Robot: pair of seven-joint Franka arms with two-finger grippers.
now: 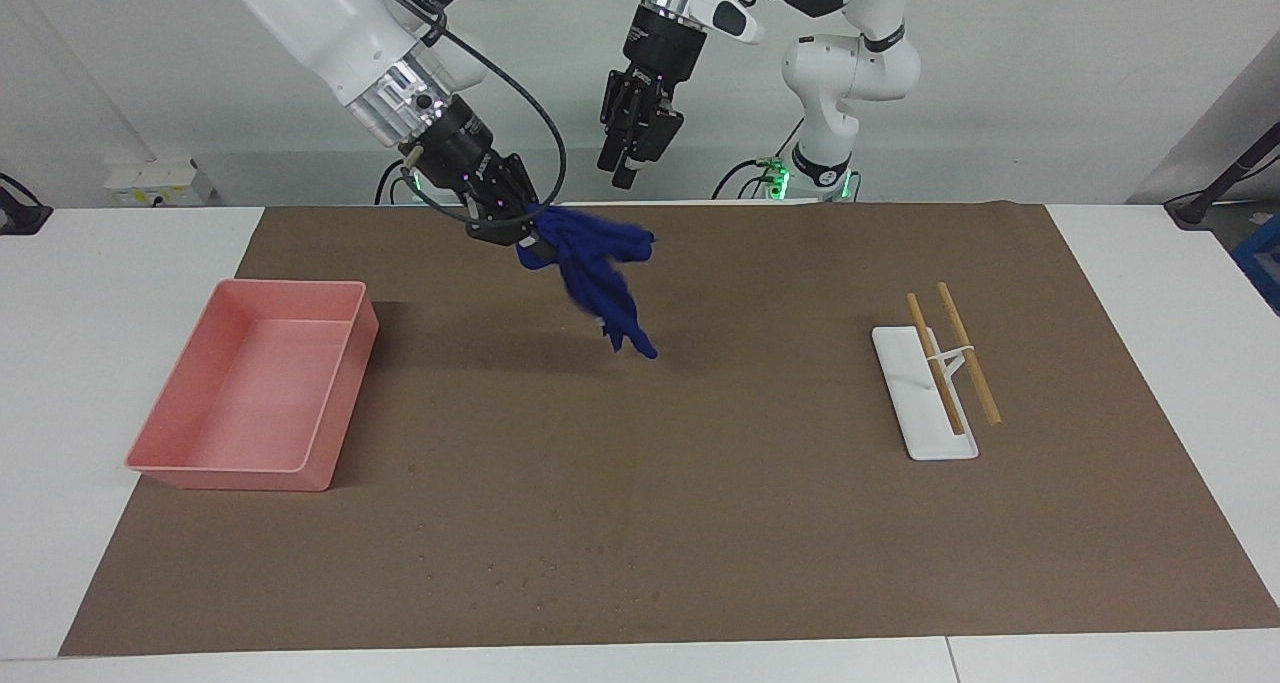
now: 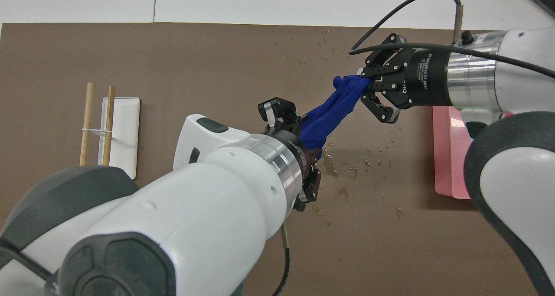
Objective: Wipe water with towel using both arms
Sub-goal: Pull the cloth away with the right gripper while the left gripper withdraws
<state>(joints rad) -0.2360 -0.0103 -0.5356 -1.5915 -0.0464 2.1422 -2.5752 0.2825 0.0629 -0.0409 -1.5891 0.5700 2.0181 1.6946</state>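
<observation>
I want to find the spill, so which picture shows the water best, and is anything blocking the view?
Overhead view: light glints off the droplets on the brown mat, but the left arm hides much of it. Facing view: nothing blocks the mat, though the water barely shows; the towel casts a soft shadow.

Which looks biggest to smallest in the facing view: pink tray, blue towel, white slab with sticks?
1. Pink tray, clearly the largest.
2. Blue towel and white slab with sticks look about alike. The towel hangs bunched from the right gripper, above the mat, so ranking these two is unsure.
</observation>
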